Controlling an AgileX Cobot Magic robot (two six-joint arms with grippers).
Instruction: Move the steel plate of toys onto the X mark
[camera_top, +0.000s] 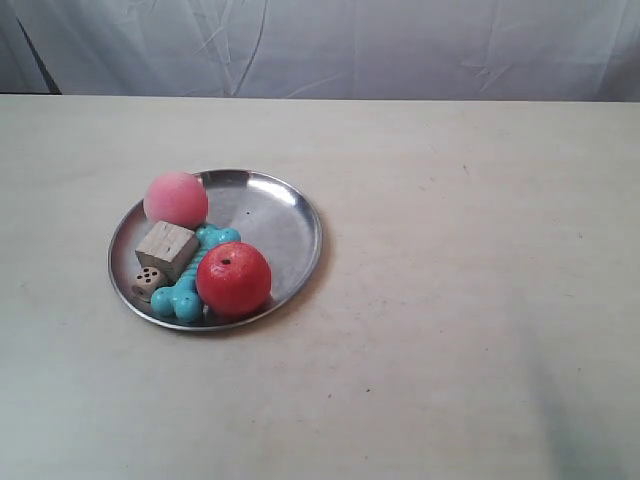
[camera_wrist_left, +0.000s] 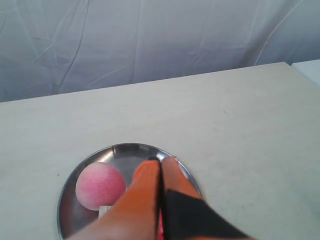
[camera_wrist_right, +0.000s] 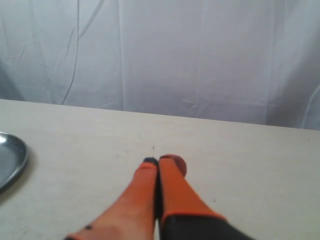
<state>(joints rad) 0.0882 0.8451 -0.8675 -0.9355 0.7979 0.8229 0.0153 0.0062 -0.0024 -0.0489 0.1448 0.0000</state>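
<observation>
Left claw (camera_wrist_left: 160, 161) closed, steel plate (camera_wrist_left: 122, 152) beyond | right claw (camera_wrist_right: 158, 161) closed | exterior alone shows teal bone (camera_top: 185, 293), die (camera_top: 148, 280)

A cream tabletop (camera_top: 450, 300) fills the scene, backed by a creased pale grey-white cloth backdrop (camera_top: 400, 45).

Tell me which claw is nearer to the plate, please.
Left. The left claw, shut, points straight at the plate, its tips overlapping it in the left wrist view. The right claw, also shut, points at the table, with the plate only at that view's edge.
</observation>
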